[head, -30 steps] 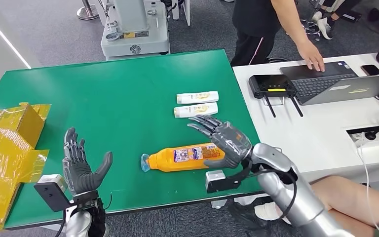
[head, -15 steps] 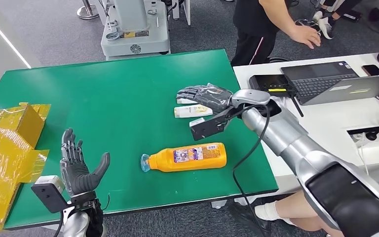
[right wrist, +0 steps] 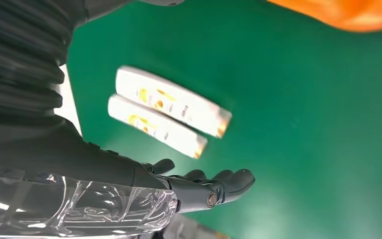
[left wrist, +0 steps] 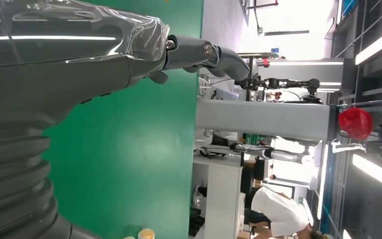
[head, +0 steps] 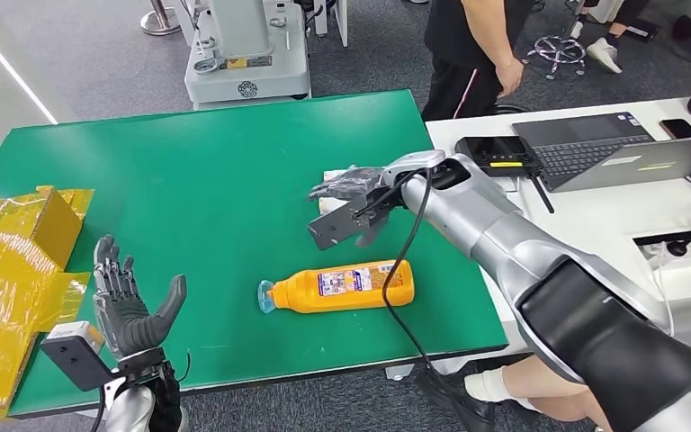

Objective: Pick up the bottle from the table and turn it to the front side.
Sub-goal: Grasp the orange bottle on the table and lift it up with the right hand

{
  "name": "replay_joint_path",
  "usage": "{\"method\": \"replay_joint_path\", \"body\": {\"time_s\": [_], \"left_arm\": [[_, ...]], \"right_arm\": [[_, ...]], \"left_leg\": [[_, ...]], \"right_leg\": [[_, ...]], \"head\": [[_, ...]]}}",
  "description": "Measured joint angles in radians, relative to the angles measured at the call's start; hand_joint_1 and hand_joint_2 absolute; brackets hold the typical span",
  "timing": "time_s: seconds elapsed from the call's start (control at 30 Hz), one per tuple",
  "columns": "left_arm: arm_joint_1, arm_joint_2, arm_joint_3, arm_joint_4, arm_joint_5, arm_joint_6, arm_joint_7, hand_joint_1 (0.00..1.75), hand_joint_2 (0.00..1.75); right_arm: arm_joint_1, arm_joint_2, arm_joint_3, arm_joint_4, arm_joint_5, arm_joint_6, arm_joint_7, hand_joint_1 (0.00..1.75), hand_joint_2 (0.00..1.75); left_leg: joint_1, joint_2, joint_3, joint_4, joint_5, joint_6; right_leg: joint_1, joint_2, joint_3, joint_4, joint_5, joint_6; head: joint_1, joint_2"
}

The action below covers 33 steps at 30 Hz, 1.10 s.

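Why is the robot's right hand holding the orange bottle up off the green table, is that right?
Not quite. The orange bottle is lying on its side on the green table, and nothing holds it. The head view shows the right hand open above the two white tubes, apart from the bottle. The left hand is open too.

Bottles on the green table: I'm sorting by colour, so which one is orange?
The big orange bottle lying alone near the table's front edge; the two white tubes lie side by side farther back.

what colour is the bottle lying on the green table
Orange, with a pale blue cap; the bottle shows best in the head view.
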State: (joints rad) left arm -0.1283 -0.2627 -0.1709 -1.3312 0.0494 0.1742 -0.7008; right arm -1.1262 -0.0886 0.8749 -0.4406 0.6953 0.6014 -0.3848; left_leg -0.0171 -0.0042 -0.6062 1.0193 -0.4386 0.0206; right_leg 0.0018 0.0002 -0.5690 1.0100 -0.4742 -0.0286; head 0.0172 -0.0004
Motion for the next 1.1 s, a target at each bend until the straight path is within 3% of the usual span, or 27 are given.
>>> {"method": "replay_joint_path", "body": {"time_s": [0.4,1.1], "left_arm": [[0.014,0.006,0.005,-0.011,0.014,0.004,0.0,0.0,1.75],[0.014,0.006,0.006,-0.018,0.021,-0.024,0.0,0.0,1.75]], "right_arm": [[0.002,-0.026,0.096,0.066,-0.013,0.089,0.028,0.0,1.75],[0.137,-0.12,0.123,0.062,-0.189,0.054,0.002,0.0,1.75]], "left_leg": [[0.0,0.0,0.0,0.002,0.0,0.0],[0.0,0.001,0.0,0.002,0.0,0.001]], "right_leg": [[0.0,0.0,0.0,0.0,0.0,0.0],[0.0,0.001,0.0,-0.001,0.001,0.001]], "head": [[0.0,0.0],[0.0,0.0]]}}
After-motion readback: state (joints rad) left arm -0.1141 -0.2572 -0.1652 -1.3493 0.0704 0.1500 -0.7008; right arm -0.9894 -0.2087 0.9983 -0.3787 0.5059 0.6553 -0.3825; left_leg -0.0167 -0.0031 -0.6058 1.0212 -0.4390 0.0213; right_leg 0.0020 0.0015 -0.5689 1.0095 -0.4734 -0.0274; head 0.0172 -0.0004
